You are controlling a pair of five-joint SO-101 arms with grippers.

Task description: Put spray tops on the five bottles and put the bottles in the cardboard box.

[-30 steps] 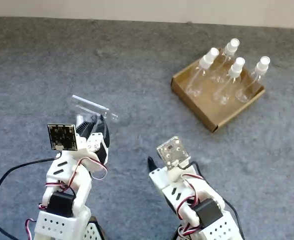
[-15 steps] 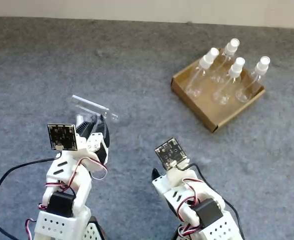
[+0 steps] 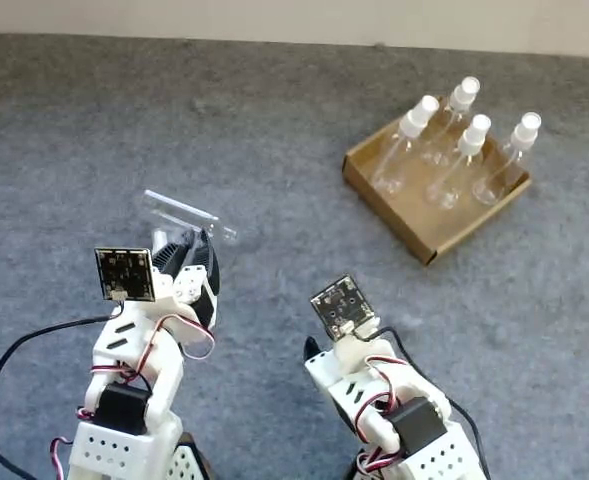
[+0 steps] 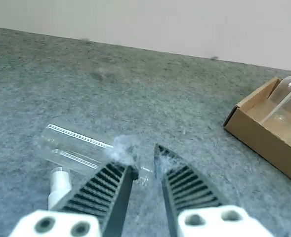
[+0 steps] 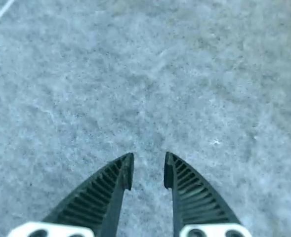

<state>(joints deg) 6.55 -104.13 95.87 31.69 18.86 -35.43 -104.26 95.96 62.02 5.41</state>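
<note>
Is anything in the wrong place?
Yes. One bottle lies on its side on the table, outside the cardboard box, with no top. A white spray top lies loose beside it.

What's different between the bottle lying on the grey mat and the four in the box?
The loose bottle lies on the mat outside the cardboard box; the four bottles sit inside it. The loose bottle's neck is bare, a spray top beside it; the four bottles each wear a white top. All five are clear and slim.
</note>
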